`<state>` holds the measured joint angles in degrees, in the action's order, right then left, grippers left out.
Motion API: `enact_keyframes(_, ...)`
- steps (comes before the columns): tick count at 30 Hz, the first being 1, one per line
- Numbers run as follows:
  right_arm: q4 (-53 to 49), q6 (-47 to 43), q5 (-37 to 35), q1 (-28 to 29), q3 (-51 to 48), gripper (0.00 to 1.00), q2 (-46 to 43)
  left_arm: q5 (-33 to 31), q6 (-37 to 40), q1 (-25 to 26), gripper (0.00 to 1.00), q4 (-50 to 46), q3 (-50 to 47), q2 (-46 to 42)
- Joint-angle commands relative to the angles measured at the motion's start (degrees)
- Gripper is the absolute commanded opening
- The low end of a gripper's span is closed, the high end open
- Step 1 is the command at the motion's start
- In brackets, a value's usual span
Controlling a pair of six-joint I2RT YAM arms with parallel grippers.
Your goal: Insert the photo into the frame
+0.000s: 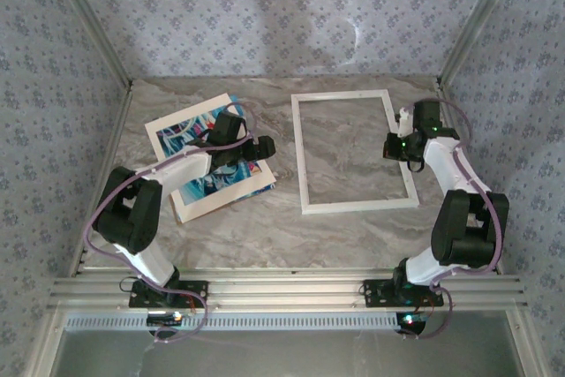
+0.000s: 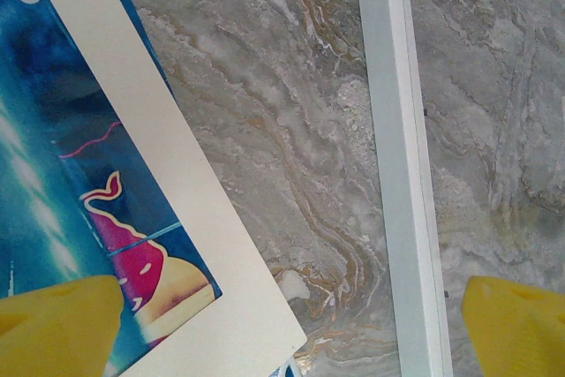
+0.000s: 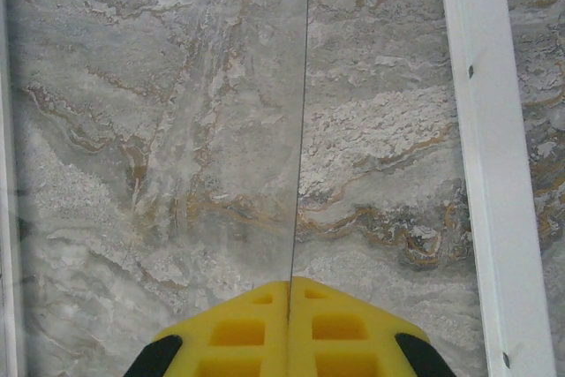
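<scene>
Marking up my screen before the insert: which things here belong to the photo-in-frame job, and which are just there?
Job:
- photo, picture side up, on the left
- frame, flat on the table, on the right
- left gripper, open above the photo's corner
- right gripper, shut above the frame's opening

Just there:
- marble table
- aluminium rails at the near edge
- patterned walls

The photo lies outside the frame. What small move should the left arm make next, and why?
Probably shift the left gripper a little toward the photo and lower it over the white border. Its open jaws straddle both the photo's corner and the left side of the frame, so closing here might drag the frame too.
</scene>
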<state>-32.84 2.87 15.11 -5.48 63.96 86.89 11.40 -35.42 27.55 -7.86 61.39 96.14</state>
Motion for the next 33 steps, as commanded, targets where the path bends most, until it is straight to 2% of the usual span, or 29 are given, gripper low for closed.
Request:
enact_keyframes(1,-0.91,-1.51,-1.32,-0.59,1.44,0.0,-1.6,1.26,0.88,0.4,0.98,-1.02,1.89,0.63)
enact_keyframes(14,-0.72,-2.39,-0.78,-0.8,1.69,0.0,-1.76,1.36,0.9,0.49,0.98,-1.12,1.8,0.63)
enact_keyframes(24,-0.7,-2.39,-3.99,-0.9,1.23,0.0,-2.86,1.61,0.88,0.48,0.99,-1.07,1.92,0.81)
enact_keyframes(33,-0.45,-2.61,-2.0,-0.59,1.07,0.0,-1.77,1.69,0.71,0.54,0.99,-1.14,1.81,0.81)
